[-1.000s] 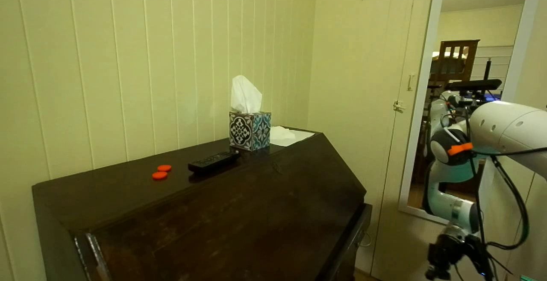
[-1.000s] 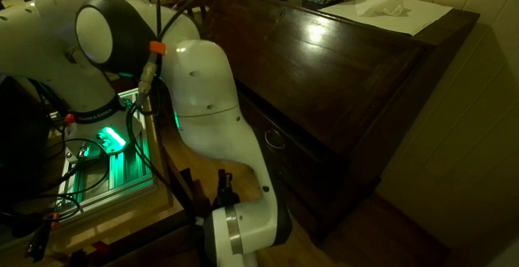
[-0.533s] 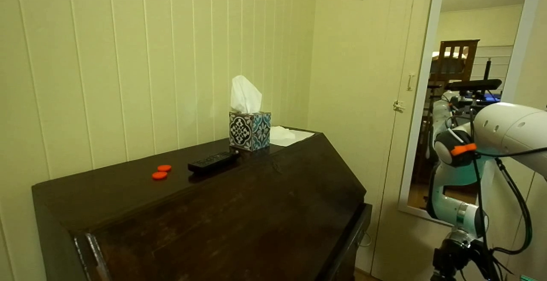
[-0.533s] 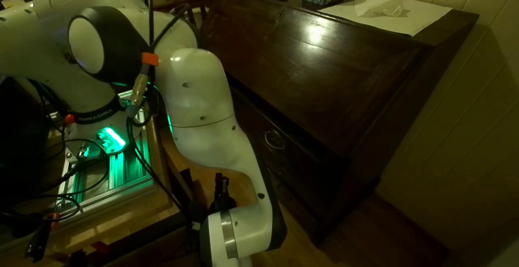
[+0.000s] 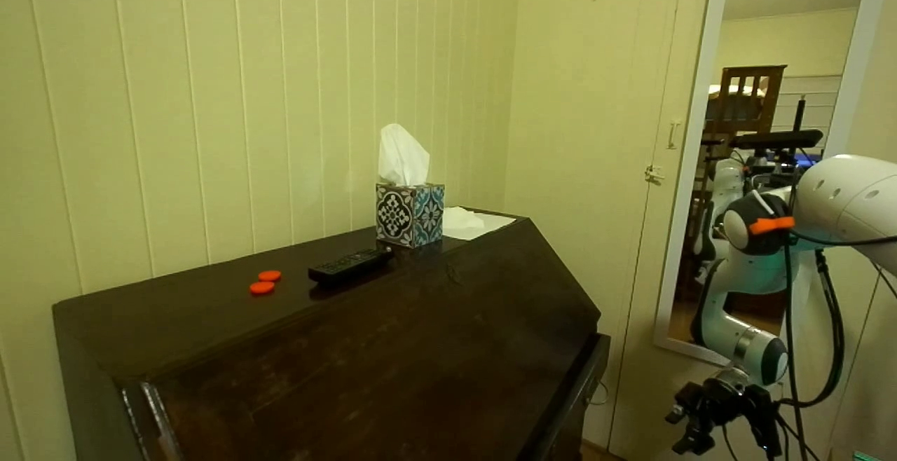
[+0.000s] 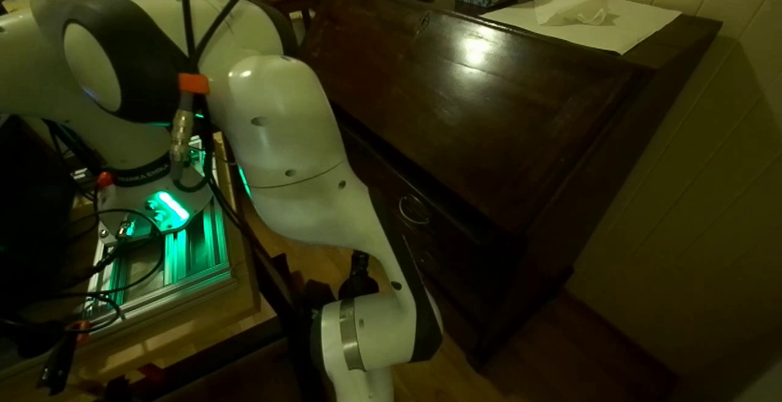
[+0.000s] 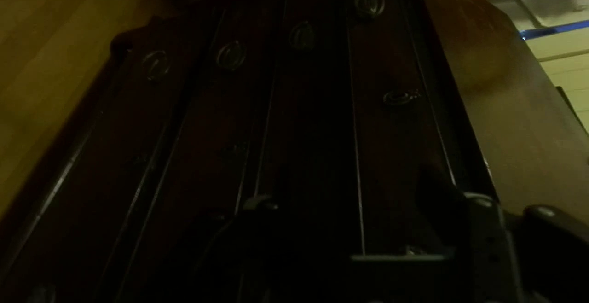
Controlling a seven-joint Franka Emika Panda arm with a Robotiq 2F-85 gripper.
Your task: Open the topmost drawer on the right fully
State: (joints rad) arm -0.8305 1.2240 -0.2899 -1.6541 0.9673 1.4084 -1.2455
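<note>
We find the gripper (image 5: 680,431) at the lower right of the frame in an exterior view, its fingers spread apart, holding nothing that we can see. A strip of pale wall (image 5: 641,391) shows between it and the dark bureau (image 5: 420,356). In the wrist view the fingers are dark, blurred shapes along the bottom, well apart.

Topmost drawer (image 7: 393,132): in the wrist view, where the fronts appear turned on their side, we take it as the band right of centre, with a ring handle (image 7: 369,2) at its upper end and a small metal fitting (image 7: 400,97) farther down. Lower drawers (image 7: 216,119) fill the bands to its left. In an exterior view we pick out the drawer just right of the frame's centre, below the bureau's sloping front, a ring handle (image 6: 414,211) showing on it. Whether it stands partly out we cannot tell.

White arm (image 6: 293,133), in both exterior views: we see it bent down toward the bottom of the frame.

On the surface (image 5: 175,300), in both exterior views: black remote (image 5: 350,265), patterned tissue box (image 5: 410,216), and a white sheet (image 6: 638,20) with a crumpled white piece (image 6: 571,9) on it. We count two orange discs (image 5: 262,287) left of the remote in an exterior view, and a white-framed mirror (image 5: 813,47) at the upper right.
</note>
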